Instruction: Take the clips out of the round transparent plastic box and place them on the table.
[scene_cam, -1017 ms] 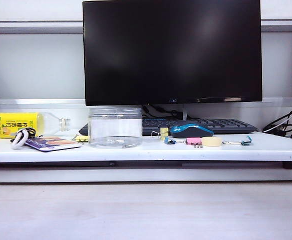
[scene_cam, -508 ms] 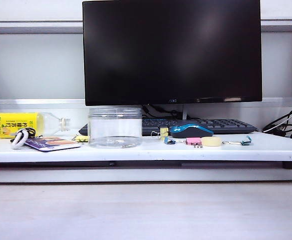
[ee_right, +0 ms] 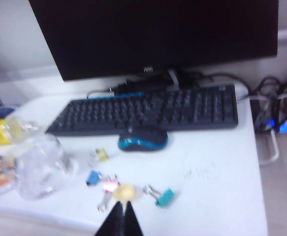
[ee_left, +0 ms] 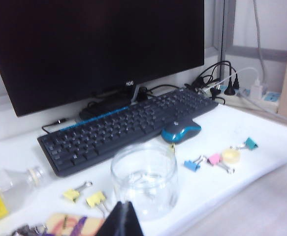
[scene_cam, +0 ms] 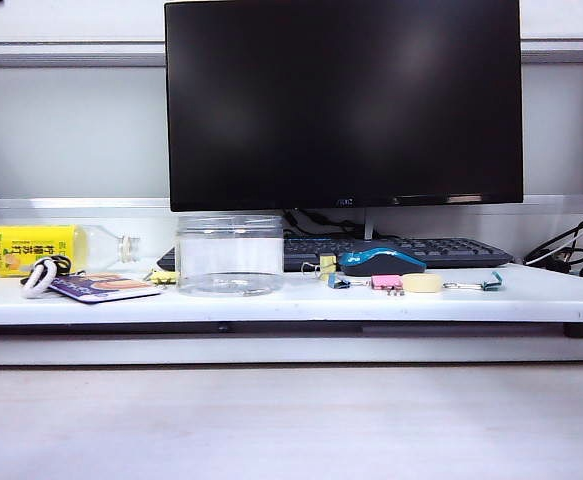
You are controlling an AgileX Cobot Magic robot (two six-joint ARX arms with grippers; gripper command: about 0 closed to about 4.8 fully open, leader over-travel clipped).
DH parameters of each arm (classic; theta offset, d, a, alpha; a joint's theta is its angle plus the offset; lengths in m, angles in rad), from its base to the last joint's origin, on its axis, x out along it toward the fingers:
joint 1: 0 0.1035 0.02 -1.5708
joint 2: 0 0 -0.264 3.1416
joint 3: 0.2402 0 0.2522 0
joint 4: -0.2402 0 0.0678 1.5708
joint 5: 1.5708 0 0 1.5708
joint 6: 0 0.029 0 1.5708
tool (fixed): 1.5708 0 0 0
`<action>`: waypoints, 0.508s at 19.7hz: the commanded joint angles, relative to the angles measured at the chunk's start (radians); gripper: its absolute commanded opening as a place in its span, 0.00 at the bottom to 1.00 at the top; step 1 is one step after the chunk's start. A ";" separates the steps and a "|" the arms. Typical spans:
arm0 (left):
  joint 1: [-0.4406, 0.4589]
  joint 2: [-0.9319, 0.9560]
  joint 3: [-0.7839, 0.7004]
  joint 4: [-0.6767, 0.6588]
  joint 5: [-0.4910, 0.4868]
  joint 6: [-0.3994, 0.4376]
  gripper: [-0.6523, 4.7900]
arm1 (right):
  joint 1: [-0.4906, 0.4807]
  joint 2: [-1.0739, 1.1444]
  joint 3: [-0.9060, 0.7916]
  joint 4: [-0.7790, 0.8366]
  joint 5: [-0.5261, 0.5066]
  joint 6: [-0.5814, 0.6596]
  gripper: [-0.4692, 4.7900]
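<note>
Fingers clenched empty on left gripper (ee_left: 122, 221) and right gripper (ee_right: 119, 221), both held above counter (scene_cam: 531, 295). Six clips (ee_left: 96, 199) laid out; box (ee_left: 144, 178) seemingly emptied.

A clear round box (scene_cam: 230, 255) is seen standing on the white table (scene_cam: 271, 305), under a big black screen (scene_cam: 343, 103). A yellow bottle (scene_cam: 41, 248) is laid at its nine o'clock. A blue mouse (scene_cam: 381, 262) and small clips (scene_cam: 386, 283) are seen at three o'clock.
</note>
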 commanded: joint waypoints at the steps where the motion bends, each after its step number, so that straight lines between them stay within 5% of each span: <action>1: 0.000 0.000 -0.043 0.039 -0.001 0.004 0.11 | 0.001 -0.001 -0.045 0.056 0.004 0.002 0.08; 10: 0.000 0.001 -0.136 0.036 -0.091 0.004 0.11 | 0.001 0.000 -0.183 0.062 0.085 0.022 0.08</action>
